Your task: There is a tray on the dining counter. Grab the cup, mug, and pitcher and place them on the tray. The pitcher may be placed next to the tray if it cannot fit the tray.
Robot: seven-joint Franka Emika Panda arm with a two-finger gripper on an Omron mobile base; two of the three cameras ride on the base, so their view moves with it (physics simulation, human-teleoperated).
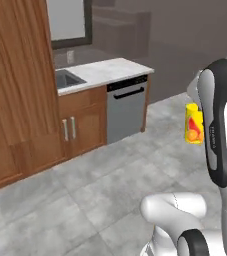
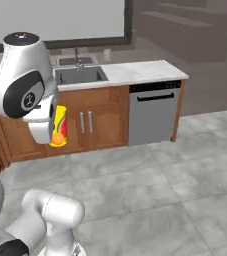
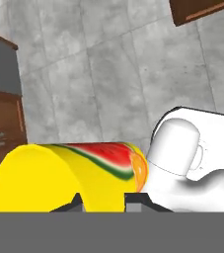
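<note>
Cup, small yellow handleless one with red-orange mark [image 3: 69, 175], held up in air over grey tile floor [image 1: 85, 195], away from sink surface [image 2: 135, 72]. End effector [image 3: 103, 200] clenched on cup. Tray not reached yet. Mug, pitcher likely still to fetch.

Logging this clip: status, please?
Gripper shut on cup. Cup carried in air above floor. Tray not sighted. Nothing in the way.

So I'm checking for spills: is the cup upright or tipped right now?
Upright: the cup hangs vertical in the claw, above the floor.
</note>
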